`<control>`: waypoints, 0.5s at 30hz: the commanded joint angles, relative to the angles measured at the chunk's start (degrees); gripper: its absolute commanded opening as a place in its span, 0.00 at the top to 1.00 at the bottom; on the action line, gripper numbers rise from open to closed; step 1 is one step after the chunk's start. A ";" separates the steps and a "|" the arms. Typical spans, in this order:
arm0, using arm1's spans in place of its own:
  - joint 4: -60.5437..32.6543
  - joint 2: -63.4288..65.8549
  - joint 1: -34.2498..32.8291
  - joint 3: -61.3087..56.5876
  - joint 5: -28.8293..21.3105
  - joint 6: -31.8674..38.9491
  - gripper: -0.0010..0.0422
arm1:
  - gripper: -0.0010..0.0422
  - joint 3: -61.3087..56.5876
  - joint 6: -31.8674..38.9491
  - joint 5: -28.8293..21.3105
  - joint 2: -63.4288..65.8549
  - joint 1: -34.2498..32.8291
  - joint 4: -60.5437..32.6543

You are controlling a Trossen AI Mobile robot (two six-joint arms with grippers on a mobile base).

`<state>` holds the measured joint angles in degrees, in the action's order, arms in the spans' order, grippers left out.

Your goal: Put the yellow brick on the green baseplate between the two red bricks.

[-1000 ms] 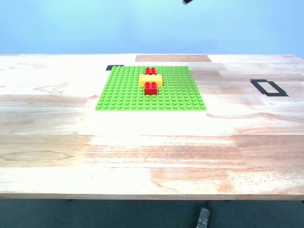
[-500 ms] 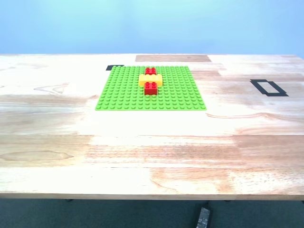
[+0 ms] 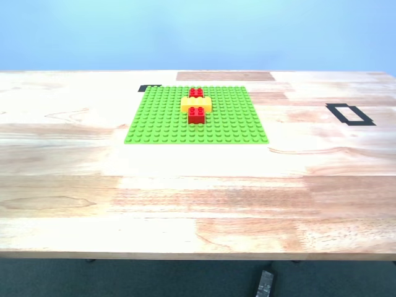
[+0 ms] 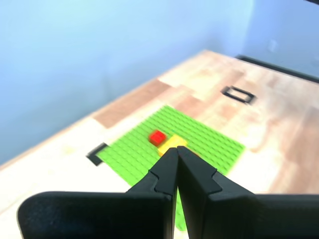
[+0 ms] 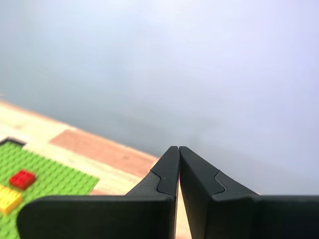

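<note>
My second end effector (image 5: 178, 149) — apparently closed, empty.

my first gripper (image 4: 177, 152) fingers pressed together, my second gripper (image 5: 178, 151) likewise

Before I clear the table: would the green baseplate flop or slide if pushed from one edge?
The green baseplate looks thin, flat and rigid, so it probably slides whole across the smooth wooden table rather than flopping. The yellow brick and red bricks likely ride along.

No readable text, labels or numbers anywhere, wrist views possibly too blurred to tell
</note>
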<state>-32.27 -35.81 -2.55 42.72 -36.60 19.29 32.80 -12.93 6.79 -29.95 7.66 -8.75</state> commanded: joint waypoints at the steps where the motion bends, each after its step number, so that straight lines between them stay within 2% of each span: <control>1: 7.30 5.09 0.04 -5.14 4.35 -4.22 0.98 | 0.98 -3.48 0.26 -2.64 5.40 -0.92 0.72; 7: 19.61 14.08 0.04 -14.40 9.60 -12.66 0.98 | 0.98 -12.15 7.87 -3.96 14.60 -0.81 8.02; 10: 22.84 17.35 0.07 -18.78 11.74 -15.43 0.98 | 0.98 -17.25 8.15 -3.96 18.32 -0.92 12.11; 15: 25.99 21.79 0.07 -24.55 14.19 -16.20 0.98 | 0.98 -23.58 8.20 -4.26 23.23 -0.94 15.43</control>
<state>-7.09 -14.94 -2.50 19.35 -22.61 3.40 10.57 -4.69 2.63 -7.73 6.68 6.07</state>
